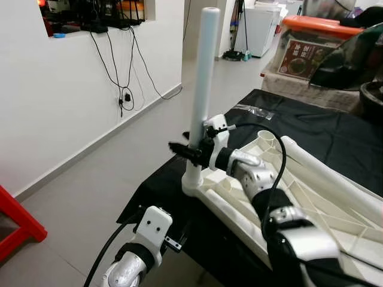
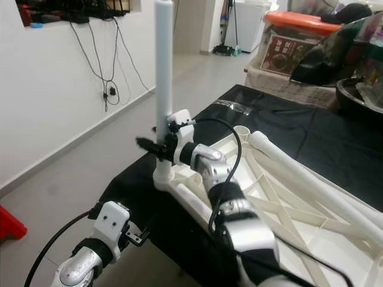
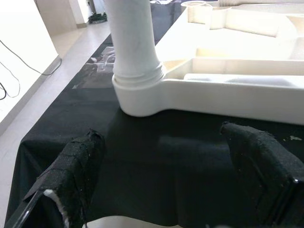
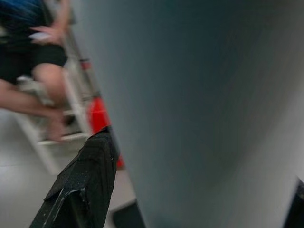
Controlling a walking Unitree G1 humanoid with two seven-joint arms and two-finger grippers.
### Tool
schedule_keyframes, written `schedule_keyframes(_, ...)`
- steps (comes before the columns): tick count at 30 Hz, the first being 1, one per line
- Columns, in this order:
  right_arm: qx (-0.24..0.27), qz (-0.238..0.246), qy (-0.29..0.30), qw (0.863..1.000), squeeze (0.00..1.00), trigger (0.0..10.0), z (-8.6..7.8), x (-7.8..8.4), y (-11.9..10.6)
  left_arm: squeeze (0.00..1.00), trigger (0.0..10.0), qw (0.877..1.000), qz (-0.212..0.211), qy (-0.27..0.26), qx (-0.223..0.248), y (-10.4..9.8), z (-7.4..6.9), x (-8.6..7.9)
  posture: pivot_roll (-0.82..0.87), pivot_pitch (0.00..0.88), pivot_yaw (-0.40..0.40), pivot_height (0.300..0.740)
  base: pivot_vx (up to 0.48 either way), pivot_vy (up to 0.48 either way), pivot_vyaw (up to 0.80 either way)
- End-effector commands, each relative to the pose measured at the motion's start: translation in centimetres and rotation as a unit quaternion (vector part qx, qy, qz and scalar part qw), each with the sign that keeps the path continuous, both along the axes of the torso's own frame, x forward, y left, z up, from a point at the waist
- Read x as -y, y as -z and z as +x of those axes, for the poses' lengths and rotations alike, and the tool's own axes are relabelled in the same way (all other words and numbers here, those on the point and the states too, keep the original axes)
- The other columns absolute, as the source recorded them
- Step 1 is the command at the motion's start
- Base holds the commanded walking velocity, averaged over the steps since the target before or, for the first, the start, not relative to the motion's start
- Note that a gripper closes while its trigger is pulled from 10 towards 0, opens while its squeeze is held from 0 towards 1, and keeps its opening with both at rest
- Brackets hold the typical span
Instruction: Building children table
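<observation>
While the right arm reaches forward across the upturned white tabletop [image 1: 311, 197], right tool [image 1: 190, 149] clamped on the upright white leg [image 1: 202, 89] standing in its corner socket, left arm low off the black-draped desk [image 1: 311, 128] edge, left tool [image 3: 166, 190] fingers spread wide, holding nothing.

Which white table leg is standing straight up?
The leg held by the right gripper, upright in the tabletop's corner socket. The other legs lie flat.
</observation>
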State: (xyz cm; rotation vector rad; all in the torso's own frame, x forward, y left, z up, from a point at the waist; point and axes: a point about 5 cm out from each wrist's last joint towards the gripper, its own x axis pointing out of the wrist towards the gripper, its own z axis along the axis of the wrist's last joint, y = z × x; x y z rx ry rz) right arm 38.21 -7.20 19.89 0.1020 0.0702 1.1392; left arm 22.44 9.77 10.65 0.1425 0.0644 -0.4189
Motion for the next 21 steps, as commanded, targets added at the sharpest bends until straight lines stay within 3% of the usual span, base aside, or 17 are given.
schedule_keyframes(1,-0.014,0.0,-0.058,0.998,0.0,10.0,-0.5,-1.0,-0.1,0.0,10.0,1.0,-0.002,0.001,-0.005,0.2,-0.2,0.1,0.12,0.0,-0.09,0.74,0.0,0.0,0.0)
schedule_keyframes(8,-0.029,0.01,-0.166,0.986,0.0,10.0,-1.3,-1.3,-0.3,0.0,10.0,1.0,0.0,0.003,-0.006,0.2,-0.3,0.1,0.16,0.0,-0.089,0.74,0.0,0.0,0.0)
schedule_keyframes(9,-0.029,0.001,-0.168,0.985,0.0,0.0,-1.3,-1.4,-0.1,0.0,10.0,1.0,0.0,0.003,-0.006,0.2,-0.3,0.1,0.16,0.0,-0.091,0.74,0.0,0.0,0.0)
schedule_keyframes(11,-0.028,-0.006,-0.166,0.986,0.0,0.0,-1.3,-1.4,0.1,0.0,10.0,1.0,0.0,0.003,-0.007,0.3,-0.3,0.1,0.16,0.0,-0.091,0.74,0.0,0.0,0.0)
schedule_keyframes(13,-0.004,-0.024,-0.031,0.999,0.0,0.0,-0.1,-1.5,0.5,0.0,10.0,1.0,-0.002,0.001,-0.007,0.3,-0.3,0.2,0.16,0.0,-0.097,0.74,0.0,0.0,0.0)
schedule_keyframes(16,0.006,-0.028,0.014,1.0,0.0,0.0,0.3,-1.2,0.6,0.0,10.0,1.0,-0.002,0.001,-0.007,0.3,-0.3,0.2,0.16,0.0,-0.097,0.74,0.0,0.0,0.0)
schedule_keyframes(17,0.001,-0.01,0.106,0.994,0.0,0.0,1.0,-0.4,0.7,0.0,10.0,1.0,-0.003,0.001,-0.008,0.3,-0.3,0.3,0.16,0.0,-0.097,0.74,0.0,0.0,0.0)
schedule_keyframes(18,-0.001,-0.001,0.157,0.988,0.0,0.0,1.3,0.0,0.8,0.0,10.0,1.0,-0.004,0.001,-0.008,0.3,-0.3,0.3,0.16,0.0,-0.094,0.74,0.0,0.0,0.0)
schedule_keyframes(21,-0.002,0.007,0.201,0.98,0.0,0.0,1.6,0.5,0.9,0.0,10.0,1.0,-0.005,0.002,-0.009,0.4,-0.4,0.3,0.16,0.0,-0.093,0.74,0.0,0.0,0.0)
